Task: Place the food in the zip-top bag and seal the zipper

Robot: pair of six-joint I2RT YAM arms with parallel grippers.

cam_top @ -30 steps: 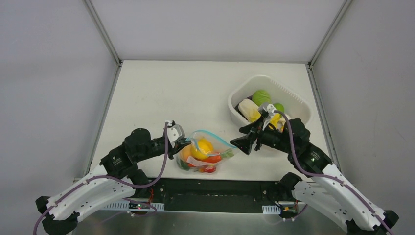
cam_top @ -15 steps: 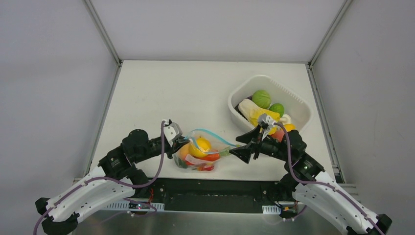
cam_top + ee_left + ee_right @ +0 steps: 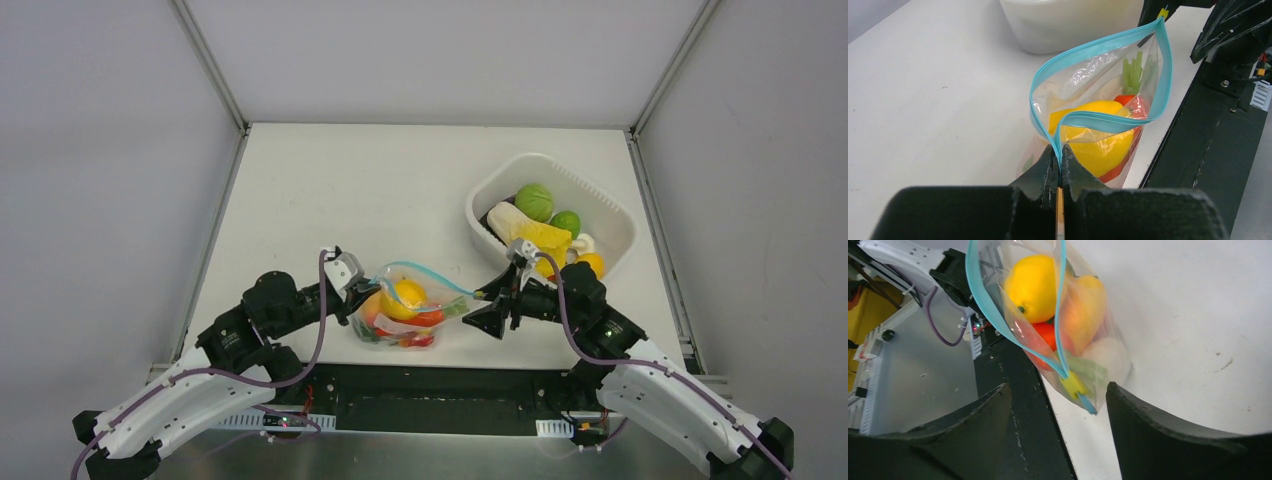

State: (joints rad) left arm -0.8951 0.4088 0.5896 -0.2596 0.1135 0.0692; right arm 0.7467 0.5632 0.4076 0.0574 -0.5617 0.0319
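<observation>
My L gripper [image 3: 1060,167] pinches bag [image 3: 1088,80] corner, R gripper [image 3: 1058,407] wide, slider [image 3: 1073,385] just ahead; some food [image 3: 1098,145] in, zipper [image 3: 1103,122] unsealed.

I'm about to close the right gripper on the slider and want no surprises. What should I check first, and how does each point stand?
1. Left gripper shut on one end of the zipper: ok.
2. Right gripper open, yellow slider between its jaws, untouched: ok.
3. Zipper closed: not ok, the zip-top bag gapes open.
4. Food clear of the zipper lips: cannot tell; the yellow fruit sits high.
5. All food bagged: not ok, pieces lie in the white tub.
</observation>
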